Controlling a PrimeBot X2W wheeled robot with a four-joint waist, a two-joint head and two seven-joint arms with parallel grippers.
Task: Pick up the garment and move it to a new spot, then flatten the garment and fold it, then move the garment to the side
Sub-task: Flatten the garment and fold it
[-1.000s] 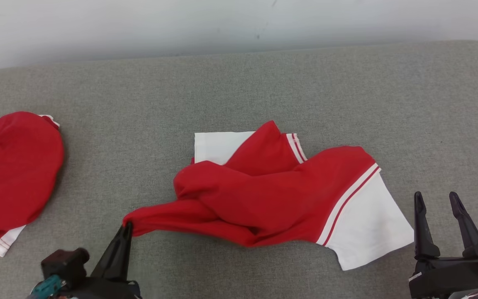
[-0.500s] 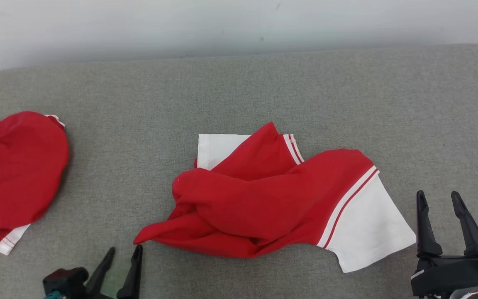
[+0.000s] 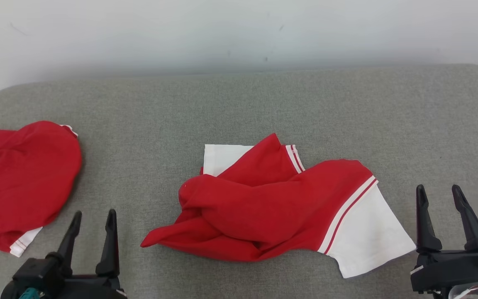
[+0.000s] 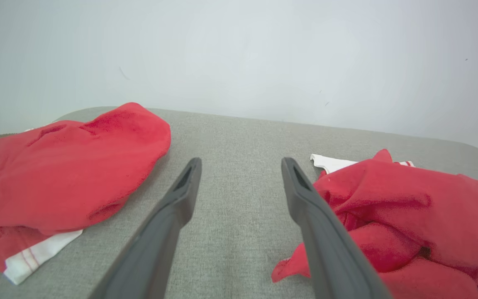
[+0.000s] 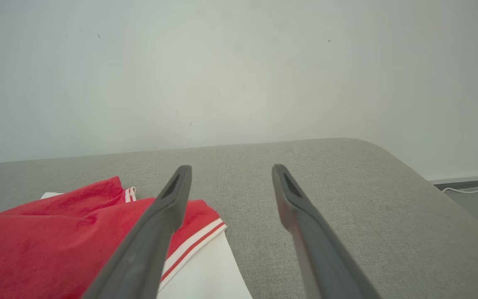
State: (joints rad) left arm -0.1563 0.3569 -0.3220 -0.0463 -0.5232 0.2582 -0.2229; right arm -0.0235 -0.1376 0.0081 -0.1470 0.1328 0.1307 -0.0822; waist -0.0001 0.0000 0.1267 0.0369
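Grey padded surface (image 3: pixel 239 104) | garment (image 3: pixel 264 207) crumpled at centre | left gripper (image 3: pixel 94 212) spread, empty, near-left of it | right gripper (image 3: pixel 438 187) spread, empty, near-right | step: flattening, I judge | next: pinch opposite edges, pull apart

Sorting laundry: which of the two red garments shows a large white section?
The middle garment: broad white panels at its right and far side. The left garment shows just a small white hem.

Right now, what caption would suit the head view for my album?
Crumpled red-and-white garment lies loose on the grey surface between open left gripper and open right gripper; a second garment sits left.
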